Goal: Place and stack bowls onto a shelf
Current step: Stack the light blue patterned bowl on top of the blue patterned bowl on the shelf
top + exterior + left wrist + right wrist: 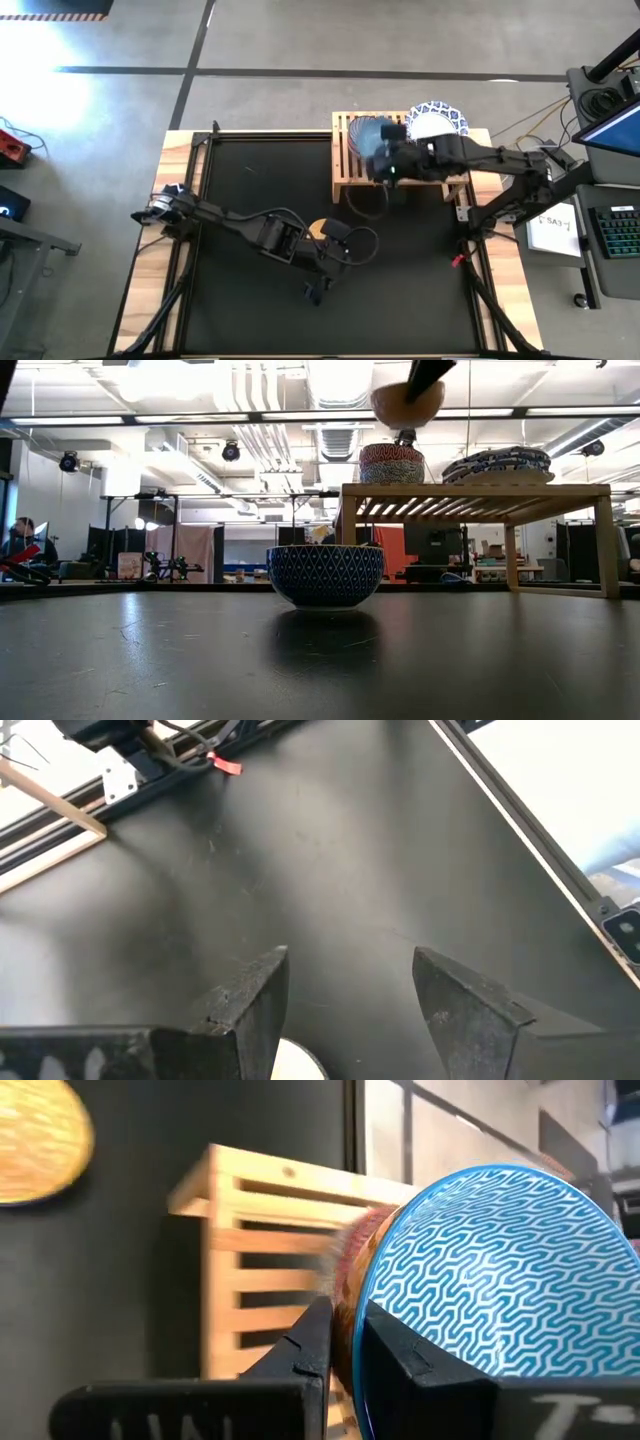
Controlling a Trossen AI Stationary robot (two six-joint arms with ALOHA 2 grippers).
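My right gripper [345, 1315] is shut on a light blue bowl [490, 1280] with a wavy pattern inside and a tan outside. It holds this bowl [407, 402] above the wooden slat shelf [475, 490], over a red patterned bowl [391, 463] that stands on the shelf. White plates with blue rims [497, 462] sit on the shelf's right part. A dark blue patterned bowl [325, 575] rests on its base on the black table. This bowl, mustard inside [318, 228], lies beside my left arm. My left gripper [350, 955] is open above bare table. My right gripper pinches the light blue bowl's rim [362, 1330], one finger [405, 1355] on the patterned inside and the other finger [305, 1345] on the tan outside. The fingers slant down from the table's right side. The bowl is lifted clear above the shelf, its opening facing up.
The table's wooden border [150, 290] and a dark metal frame [190, 170] run round the black mat. A red tag [228, 765] lies by the frame. Beyond the right edge are a keyboard [620, 235] and a notepad [558, 228].
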